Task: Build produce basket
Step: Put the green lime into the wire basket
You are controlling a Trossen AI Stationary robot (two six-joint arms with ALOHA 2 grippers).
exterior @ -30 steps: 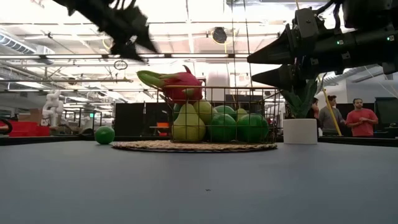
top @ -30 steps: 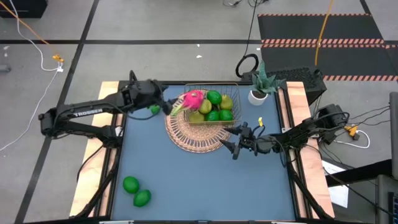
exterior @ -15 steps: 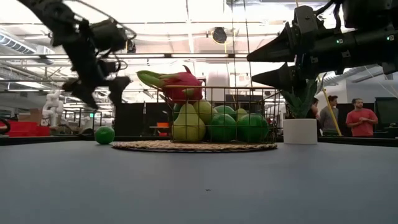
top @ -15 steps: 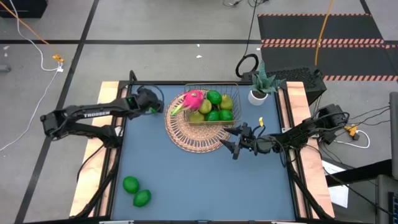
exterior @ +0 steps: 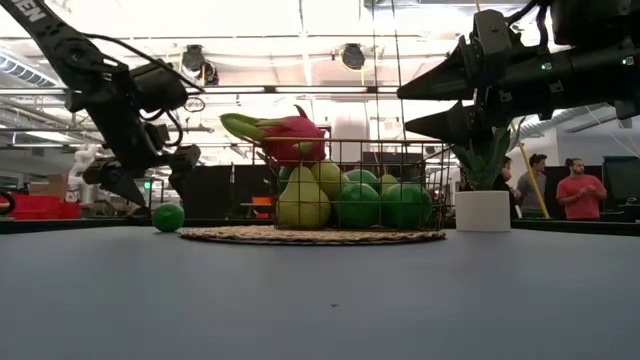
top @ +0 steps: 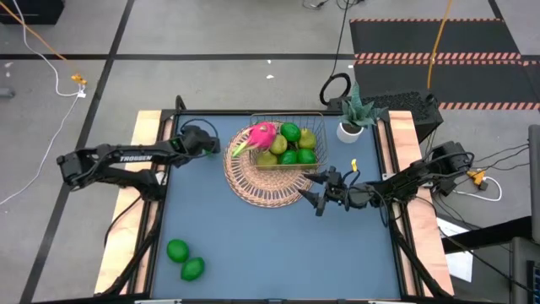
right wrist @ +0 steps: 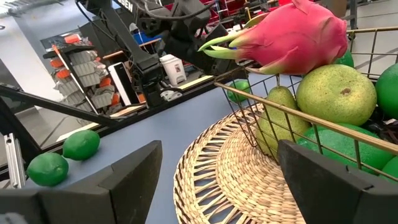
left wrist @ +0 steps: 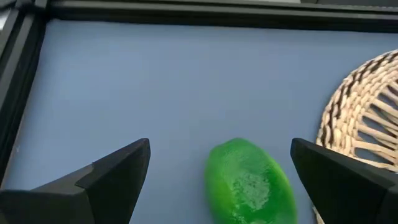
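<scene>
Left gripper (exterior: pixel 150 188) poised just above a loose lime (left wrist: pixel 250 182) at the far left of the table (top: pixel 278 245), fingers spread wide and empty, the fruit off-centre between them, nearer the right-hand finger in the left wrist view; lime resting on the blue surface just beside the left edge of the woven mat (top: pixel 257 184), apart from the basket (top: pixel 295 145); basket sitting on the mat's far side, loaded with limes and pears and topped by the pink dragon fruit (top: pixel 260 135); two more limes (top: pixel 185 260) lying together at the near left corner, well apart from everything; right gripper (top: pixel 314 200) waiting over the near right edge of the mat, fingers parted and holding nothing; potted plant (top: pixel 352 119) standing at the far right, just beside the basket; judging by look, a light, firm lime with waxy, rather slippery skin, prone to roll or squirt out under an off-centre pinch; best taken across the widest middle, fingers lowered level on both sides before closing; firm squeeze likely tolerated, hardly fragile; dragon fruit perched high on the heap, probably easy to knock off when adding more
</scene>
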